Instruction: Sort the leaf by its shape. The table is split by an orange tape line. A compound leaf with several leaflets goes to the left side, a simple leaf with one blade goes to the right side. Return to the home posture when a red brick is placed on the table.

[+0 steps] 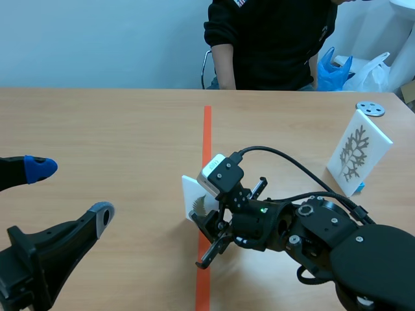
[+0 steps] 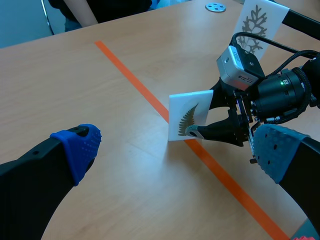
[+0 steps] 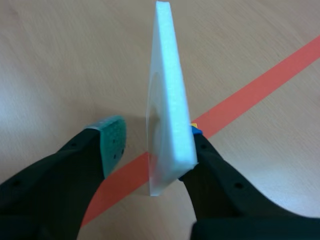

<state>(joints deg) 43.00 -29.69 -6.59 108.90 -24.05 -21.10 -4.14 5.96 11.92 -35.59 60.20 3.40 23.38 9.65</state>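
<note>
A white foam card (image 1: 193,194) printed with a feathery, many-leaflet leaf (image 2: 190,115) stands upright on the orange tape line (image 1: 207,129). My right gripper (image 1: 206,236) straddles the card's lower edge. In the right wrist view the card (image 3: 167,100) stands edge-on between the fingers. One finger touches it, and the green pad (image 3: 111,140) on the other side stands clear of it with a gap, so the gripper is open. My left gripper (image 1: 70,191) hangs open at the near left, a fair way from the card, with nothing between its blue pads (image 2: 80,145).
A second white card (image 1: 358,152) with a branching dark leaf stands propped at the right side. A grey disc (image 1: 369,108) lies behind it. A person in a black top sits across the table, and a blue bag (image 1: 334,68) lies beyond the table's far right.
</note>
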